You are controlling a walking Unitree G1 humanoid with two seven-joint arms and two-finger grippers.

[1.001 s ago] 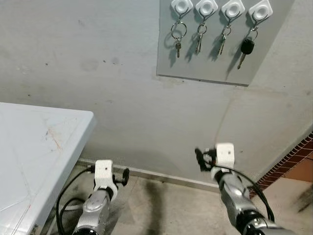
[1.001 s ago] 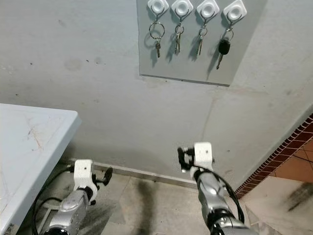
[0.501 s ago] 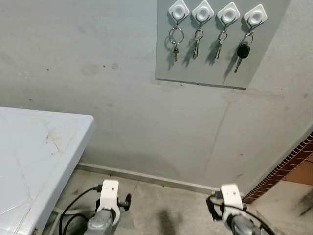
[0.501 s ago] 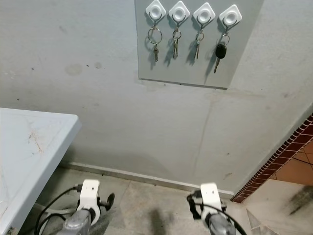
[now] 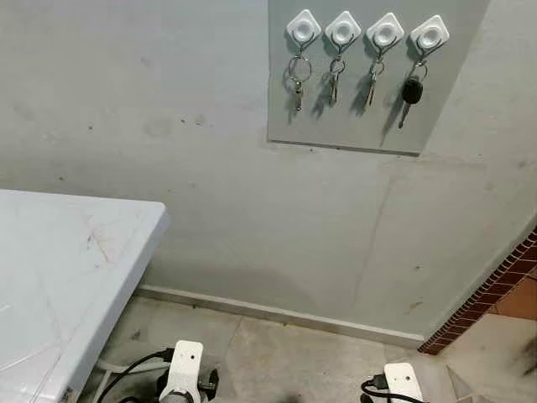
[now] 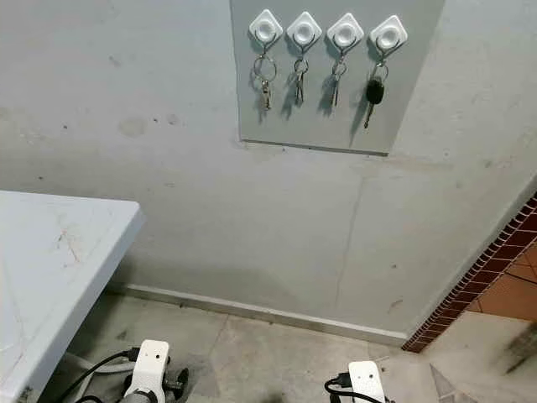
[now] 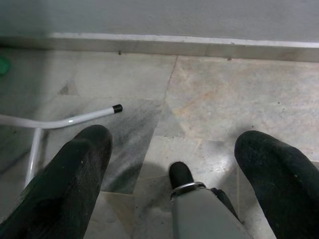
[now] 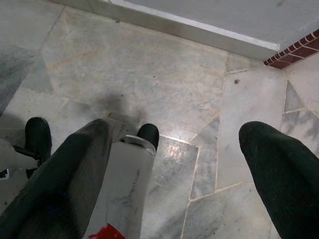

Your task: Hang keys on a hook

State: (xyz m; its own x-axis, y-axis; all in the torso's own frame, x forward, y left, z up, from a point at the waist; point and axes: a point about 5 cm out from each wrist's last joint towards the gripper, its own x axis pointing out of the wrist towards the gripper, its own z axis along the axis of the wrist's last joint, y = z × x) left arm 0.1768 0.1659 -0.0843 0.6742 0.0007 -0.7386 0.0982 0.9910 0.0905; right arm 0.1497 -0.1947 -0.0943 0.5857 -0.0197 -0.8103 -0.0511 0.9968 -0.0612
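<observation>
A grey board (image 5: 352, 117) on the wall carries several white hooks (image 5: 303, 26), and a set of keys hangs from each. Three sets are silver keys on rings (image 5: 297, 80); the rightmost is a black-headed key (image 5: 410, 92). Both arms hang low, well below the board, with only their white wrist housings (image 5: 186, 368) (image 5: 402, 382) at the bottom edge of the eye views. My left gripper (image 7: 172, 139) is open over the marble floor with nothing between its fingers. My right gripper (image 8: 177, 132) is open too, and empty.
A white table (image 5: 67, 277) stands at the left, its white tube leg (image 7: 60, 121) on the floor with a black cable (image 5: 126, 374) nearby. A skirting strip (image 5: 277, 312) runs along the wall foot. Red brick tiling (image 5: 503, 290) starts at the right.
Both arms have dropped from raised in front of the wall to hanging low at the picture's bottom edge. The camera has shifted, so the board sits a little lower in view.
</observation>
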